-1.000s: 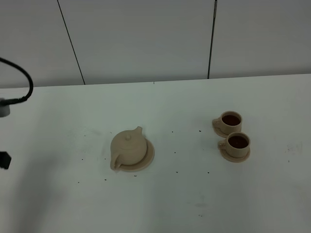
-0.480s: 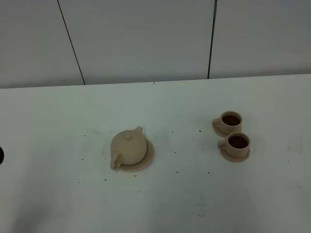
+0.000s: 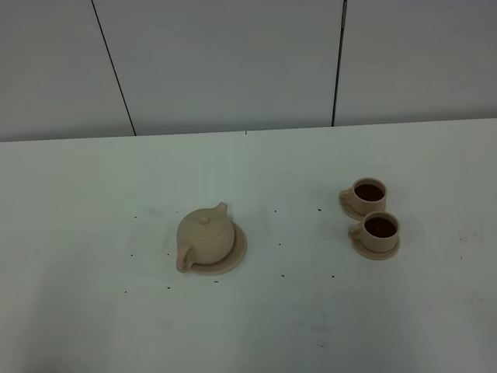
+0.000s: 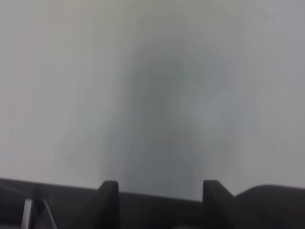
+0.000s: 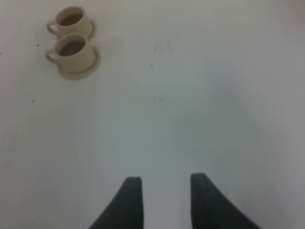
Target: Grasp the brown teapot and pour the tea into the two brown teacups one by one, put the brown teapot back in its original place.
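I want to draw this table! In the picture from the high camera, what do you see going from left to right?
teapot on its saucer plate → the two teacups, stacked near and far, so neither comes first.

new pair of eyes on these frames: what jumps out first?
The brown teapot sits on its wide saucer left of centre on the white table, with nothing gripping it. To the right, the two brown teacups stand close together on small saucers, both holding dark tea. Neither arm shows in the high view; the left hand and right hand hang open over bare table.
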### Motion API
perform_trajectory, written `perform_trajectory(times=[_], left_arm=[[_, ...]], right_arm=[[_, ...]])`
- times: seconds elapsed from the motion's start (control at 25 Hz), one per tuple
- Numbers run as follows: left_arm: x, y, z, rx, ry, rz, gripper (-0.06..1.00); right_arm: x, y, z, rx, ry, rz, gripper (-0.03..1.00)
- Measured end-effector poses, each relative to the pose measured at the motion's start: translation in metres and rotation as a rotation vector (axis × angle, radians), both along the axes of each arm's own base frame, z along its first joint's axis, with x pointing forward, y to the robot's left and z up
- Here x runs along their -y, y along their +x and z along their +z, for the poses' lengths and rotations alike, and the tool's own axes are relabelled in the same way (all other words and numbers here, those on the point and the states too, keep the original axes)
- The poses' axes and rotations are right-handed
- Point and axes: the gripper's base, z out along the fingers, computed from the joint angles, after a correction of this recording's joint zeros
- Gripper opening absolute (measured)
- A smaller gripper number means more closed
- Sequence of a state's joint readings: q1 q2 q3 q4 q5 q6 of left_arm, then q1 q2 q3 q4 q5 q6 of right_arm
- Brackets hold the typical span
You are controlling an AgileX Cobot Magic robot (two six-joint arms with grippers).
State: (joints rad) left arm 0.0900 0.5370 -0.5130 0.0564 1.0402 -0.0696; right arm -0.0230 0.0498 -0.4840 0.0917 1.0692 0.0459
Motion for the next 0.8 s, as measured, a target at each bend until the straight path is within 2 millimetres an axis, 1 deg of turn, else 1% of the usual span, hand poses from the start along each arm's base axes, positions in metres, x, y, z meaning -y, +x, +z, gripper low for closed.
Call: perform_trajectory(times=[0.28, 0.48, 0.8], left_arm=[[0.002, -0.027, 0.01, 0.191, 0.016, 0.002, 0.46], [0.004, -0.044, 0.014, 0.305, 0.026, 0.002, 0.46], [0.007, -0.063, 0.015, 0.429, 0.051, -0.029, 0.45]], right_arm=[[0.0, 0.0, 0.0, 0.0, 0.0, 0.0, 0.24], [0.0, 0.0, 0.0, 0.0, 0.0, 0.0, 0.24], [0.0, 0.0, 0.0, 0.0, 0.0, 0.0, 0.24]])
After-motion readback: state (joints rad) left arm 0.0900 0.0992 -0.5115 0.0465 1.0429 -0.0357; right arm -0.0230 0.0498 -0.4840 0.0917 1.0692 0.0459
